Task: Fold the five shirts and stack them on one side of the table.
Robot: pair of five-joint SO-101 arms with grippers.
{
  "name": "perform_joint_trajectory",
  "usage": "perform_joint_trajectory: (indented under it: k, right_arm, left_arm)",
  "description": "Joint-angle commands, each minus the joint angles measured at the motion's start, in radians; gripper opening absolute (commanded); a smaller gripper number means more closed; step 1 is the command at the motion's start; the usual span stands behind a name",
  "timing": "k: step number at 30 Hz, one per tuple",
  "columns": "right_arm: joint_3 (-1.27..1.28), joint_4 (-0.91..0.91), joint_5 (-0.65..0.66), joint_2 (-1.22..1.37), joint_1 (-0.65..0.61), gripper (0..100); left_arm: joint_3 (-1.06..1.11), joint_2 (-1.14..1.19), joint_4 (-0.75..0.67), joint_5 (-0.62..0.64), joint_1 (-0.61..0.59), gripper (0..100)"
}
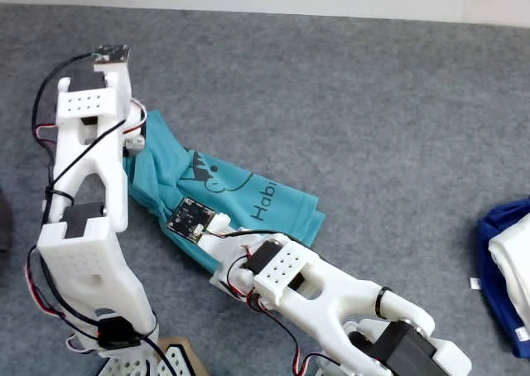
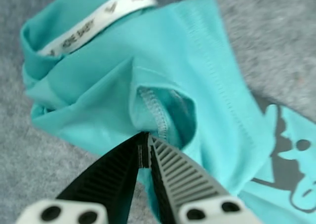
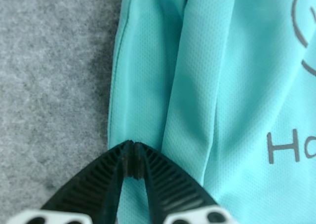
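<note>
the left pincer (image 2: 145, 150) grips the teal shirt (image 1: 240, 198) at a sleeve fold by the collar, the right pincer (image 3: 133, 160) grips its long side edge farther down, the shirt lying diagonally on the grey surface (image 1: 373, 103).

high: overhead, far | wrists: close, probably downward | shared: teal shirt (image 1: 236, 195) (image 2: 207, 86) (image 3: 197, 86)

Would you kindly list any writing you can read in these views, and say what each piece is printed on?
Dark lettering on the teal shirt's front: partly hidden by a fold, no whole word readable.
White collar tape inside the teal shirt's neck: repeated small print, too blurred to read.
Small white tags beside the blue garment: too small to read.
</note>
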Motion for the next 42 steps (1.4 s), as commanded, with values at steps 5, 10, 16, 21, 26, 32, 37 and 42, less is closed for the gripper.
perform_joint_trajectory:
  k: [5,10,16,21,26,32,37,42]
  right_arm:
    - [-0.047,0.008,0.009,0.001,-0.008,1.6]
    - [-0.047,0.008,0.009,0.001,-0.008,1.6]
    - [-0.045,0.008,0.011,0.001,-0.008,1.6]
    - [-0.045,0.008,0.011,0.001,-0.007,1.6]
    - [-0.045,0.008,0.011,0.001,-0.007,1.6]
    - [-0.045,0.008,0.011,0.001,-0.008,1.6]
    - [-0.045,0.008,0.011,0.001,-0.008,1.6]
    - [-0.047,0.008,0.011,0.001,-0.008,1.6]
  left_arm:
    - [-0.064,-0.022,-0.058,0.011,0.085,1]
    - [-0.073,-0.028,-0.13,0.011,0.116,1]
    - [-0.073,-0.031,-0.19,0.011,0.173,1]
    - [-0.153,-0.077,-0.141,0.011,0.131,1]
    - [-0.254,-0.191,0.061,0.011,0.03,1]
    - [-0.087,-0.205,0.216,0.011,-0.053,1]
    - [0.157,-0.191,0.104,0.006,-0.07,1]
    - [0.297,-0.196,-0.049,0.005,-0.027,1]
